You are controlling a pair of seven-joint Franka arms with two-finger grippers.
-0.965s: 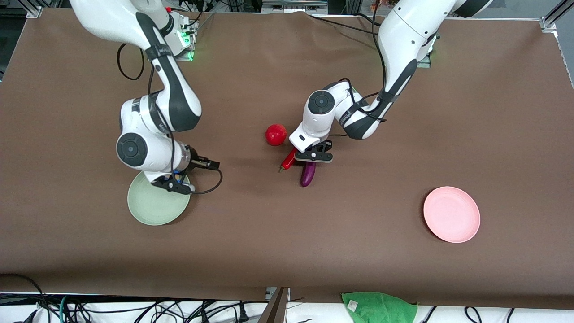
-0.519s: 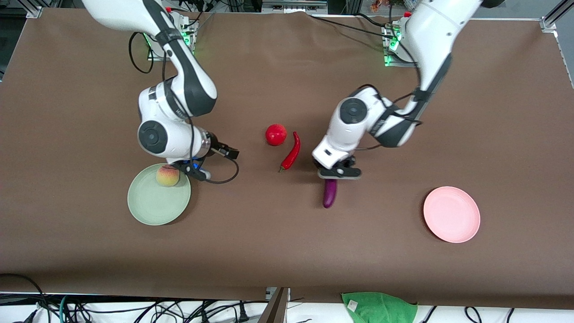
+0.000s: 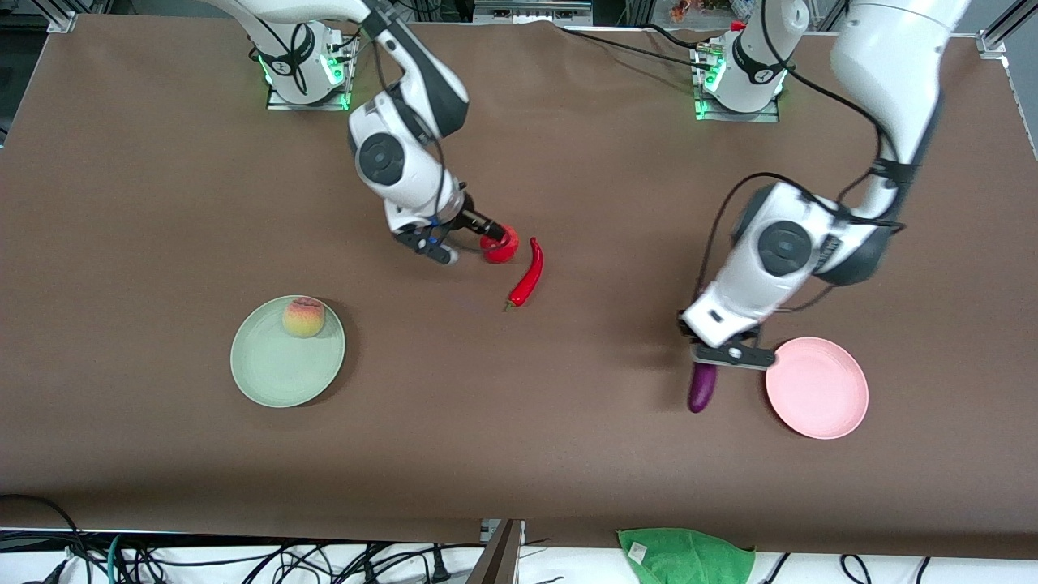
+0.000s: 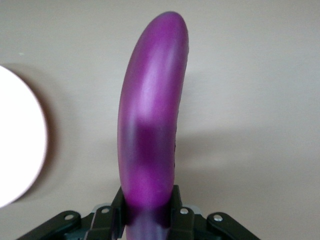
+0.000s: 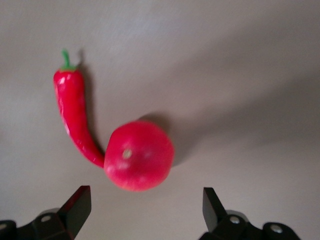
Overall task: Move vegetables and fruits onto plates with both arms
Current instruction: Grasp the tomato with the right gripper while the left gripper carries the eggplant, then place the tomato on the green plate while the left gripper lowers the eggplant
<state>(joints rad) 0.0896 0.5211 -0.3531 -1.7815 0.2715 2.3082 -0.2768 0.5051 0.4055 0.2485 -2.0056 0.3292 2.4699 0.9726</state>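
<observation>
A brown table (image 3: 568, 454) is seen. The eggplant (image 3: 702, 386) is clamped by the left gripper (image 3: 724, 354) at lower right, beside the pink plate (image 3: 817, 388). The right gripper (image 3: 462, 239), fingers apart, is held over the apple (image 3: 501, 246) at centre; the peach (image 3: 303, 317) lies on the green plate (image 3: 276, 373).

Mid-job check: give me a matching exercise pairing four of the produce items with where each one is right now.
Items:
1. eggplant
2. peach
3. red fruit
4. chili pepper

Places:
A. on the green plate
B. on the table under the open right tool
C. held in the left tool, beside the pink plate
D. on the table next to the red fruit

Pairs: 1-C, 2-A, 3-B, 4-D
</observation>
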